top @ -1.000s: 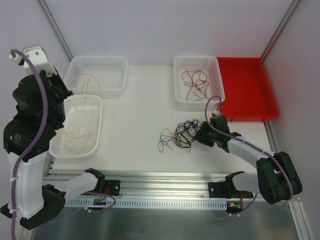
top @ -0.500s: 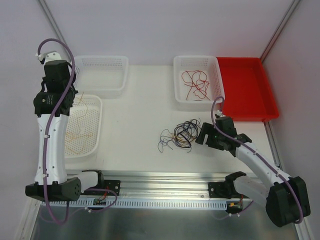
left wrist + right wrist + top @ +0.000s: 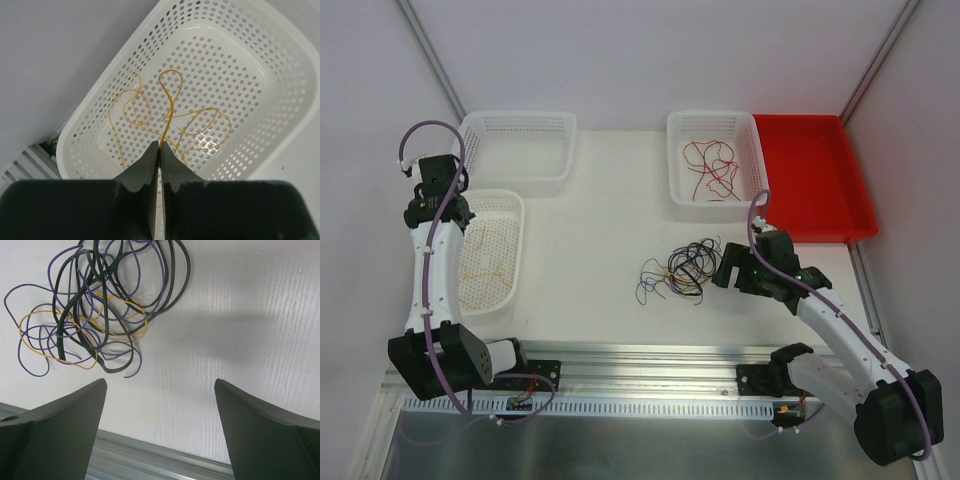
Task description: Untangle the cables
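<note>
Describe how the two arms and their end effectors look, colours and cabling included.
Both arms match. The left arm and right arm have white tubular links between bulky black joint housings, and a purple hose loops along each. The left end effector and right end effector each carry two dark, wedge-shaped fingers tapering to blunt tips.

We had the left arm (image 3: pixel 428 270) stretched forward along its own side, with the left gripper (image 3: pixel 160 146) pinched tight on a yellow cable (image 3: pixel 169 107). The right arm (image 3: pixel 835 320) reached in toward the middle, right gripper (image 3: pixel 160 384) hanging low, jaws spread wide and empty.
</note>
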